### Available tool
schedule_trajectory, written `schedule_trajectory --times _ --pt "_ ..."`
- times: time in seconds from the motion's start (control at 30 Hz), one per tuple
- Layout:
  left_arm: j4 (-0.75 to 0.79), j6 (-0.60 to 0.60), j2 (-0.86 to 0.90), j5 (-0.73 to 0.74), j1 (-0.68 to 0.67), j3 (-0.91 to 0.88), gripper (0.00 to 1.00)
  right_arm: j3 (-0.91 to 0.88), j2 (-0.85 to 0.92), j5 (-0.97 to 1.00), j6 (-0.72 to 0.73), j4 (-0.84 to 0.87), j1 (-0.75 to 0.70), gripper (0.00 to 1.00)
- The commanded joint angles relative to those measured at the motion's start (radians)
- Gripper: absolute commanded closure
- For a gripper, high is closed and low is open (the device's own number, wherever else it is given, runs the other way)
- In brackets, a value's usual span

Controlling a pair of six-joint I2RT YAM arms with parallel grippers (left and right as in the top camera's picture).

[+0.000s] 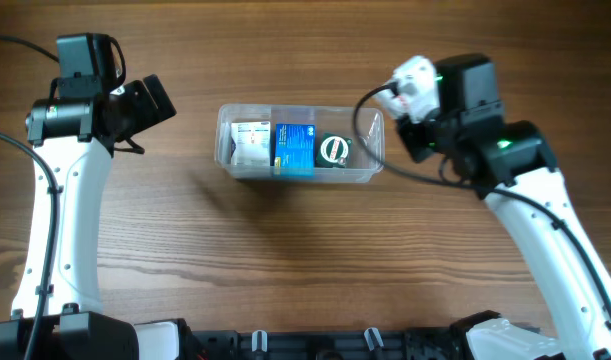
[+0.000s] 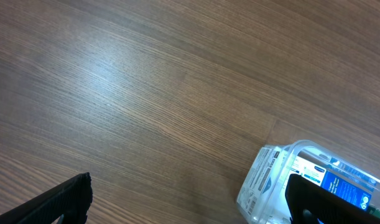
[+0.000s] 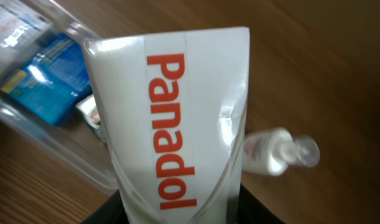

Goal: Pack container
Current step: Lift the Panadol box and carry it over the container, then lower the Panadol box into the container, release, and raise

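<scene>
I see the container [image 1: 285,112] in the middle of the table [image 1: 285,260], its long side running from 9 to 3 o'clock. Bare wood lies all round it, most at 6 o'clock. It is a clear tub with round corners. Inside, side by side, sit a white box [image 1: 250,143], a blue box [image 1: 295,148] and a square green thing [image 1: 334,150] I cannot name.

My left gripper [image 1: 157,100] is at the tub's 10 o'clock, apart from it, with its fingers [image 2: 59,202] spread wide and holding nothing. My right gripper [image 1: 410,100], at 2 o'clock, pinches a white Panadol box [image 3: 177,124] that hides its fingers. A small blurry bottle [image 3: 277,152] shows beside the box.
</scene>
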Motion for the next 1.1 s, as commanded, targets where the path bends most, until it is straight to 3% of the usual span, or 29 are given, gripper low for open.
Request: schedule_trajectory --times 0.0,0.33,0.67,1.07 --pt "0.002 0.019 -0.007 0.008 0.004 0.005 0.00 0.021 -0.004 0.008 -0.022 0.077 0.113 0.61" --pt "0.002 0.019 -0.007 0.008 0.004 0.005 0.00 0.020 0.170 -0.126 -0.159 0.261 0.270 0.61" --pt "0.002 0.019 -0.007 0.008 0.004 0.005 0.00 0.021 0.391 -0.122 -0.308 0.289 0.283 0.60" --pt "0.002 0.019 -0.007 0.008 0.004 0.005 0.00 0.020 0.440 -0.105 -0.617 0.303 0.283 0.57"
